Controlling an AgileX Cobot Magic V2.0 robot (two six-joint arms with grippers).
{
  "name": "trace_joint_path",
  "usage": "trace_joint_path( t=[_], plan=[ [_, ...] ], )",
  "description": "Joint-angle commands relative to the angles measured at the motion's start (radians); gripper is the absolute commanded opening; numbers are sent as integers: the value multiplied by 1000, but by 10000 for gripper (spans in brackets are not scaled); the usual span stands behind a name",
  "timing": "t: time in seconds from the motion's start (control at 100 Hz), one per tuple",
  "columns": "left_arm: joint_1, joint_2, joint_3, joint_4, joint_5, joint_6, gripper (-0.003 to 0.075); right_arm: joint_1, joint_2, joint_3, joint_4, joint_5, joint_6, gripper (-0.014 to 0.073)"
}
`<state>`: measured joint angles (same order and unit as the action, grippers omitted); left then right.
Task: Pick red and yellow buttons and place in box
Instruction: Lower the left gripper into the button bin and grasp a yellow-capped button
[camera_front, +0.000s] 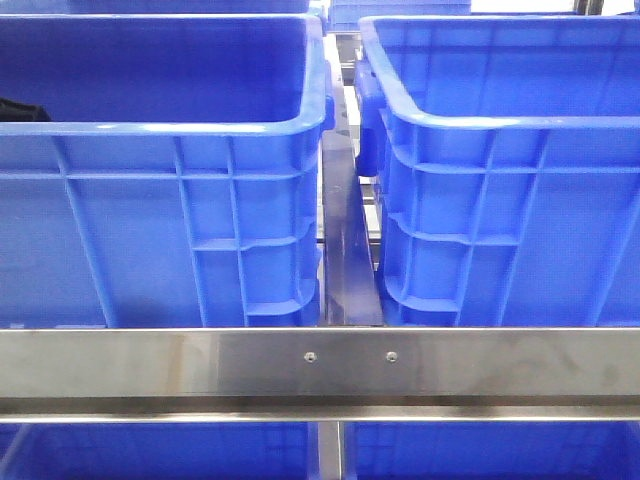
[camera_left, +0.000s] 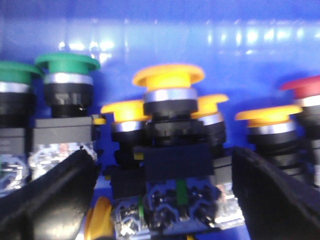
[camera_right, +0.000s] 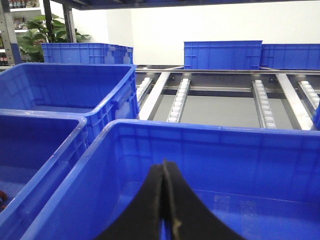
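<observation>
Left pincer — fingers spread wide, nothing gripped; it sat low inside a blue bin, its fingers to either side of a cluster of push-buttons. Central yellow mushroom button stood upright between the fingers, chrome collar and black body below. Further yellow buttons crowded around it, just beside one another. One red button showed at the edge of the cluster; two green buttons stood on the opposite side.

Right pincer — fingers pressed together, holding nothing, poised above the right blue bin.

Front view: left blue bin and the right one side by side, behind a steel rail.
</observation>
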<state>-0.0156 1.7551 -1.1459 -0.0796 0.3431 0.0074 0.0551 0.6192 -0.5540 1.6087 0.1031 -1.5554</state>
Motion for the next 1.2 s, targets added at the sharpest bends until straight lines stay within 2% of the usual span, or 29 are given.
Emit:
trace_joint_path(
  t=[0.0, 0.09, 0.19, 0.45, 0.56, 0.91, 1.05, 1.19],
  plan=[
    [0, -35, -30, -3, -63, -7, 531, -2, -2, -26, 10, 14, -7, -68],
    [0, -35, -30, -3, -63, -7, 506, -2, -2, -26, 10, 14, -7, -68],
    [0, -35, -30, -3, -63, -7, 435, -2, -2, -26, 10, 14, -7, -68],
    [0, -41, -30, -3, -58, -7, 78, -2, -2, -26, 10, 14, -7, -68],
    [0, -69, -30, -3, -47, -7, -15, -2, -2, -26, 10, 14, -7, -68],
    [-32, -286, -30, -3, 97, -7, -19, -2, -2, -26, 10, 14, -7, -68],
    [-106, -391, -30, -6, 164, -7, -19, -2, -2, -26, 10, 14, -7, -68],
    [-234, -489, -30, -6, 189, -7, -19, -2, -2, -26, 10, 14, -7, -68]
  ],
)
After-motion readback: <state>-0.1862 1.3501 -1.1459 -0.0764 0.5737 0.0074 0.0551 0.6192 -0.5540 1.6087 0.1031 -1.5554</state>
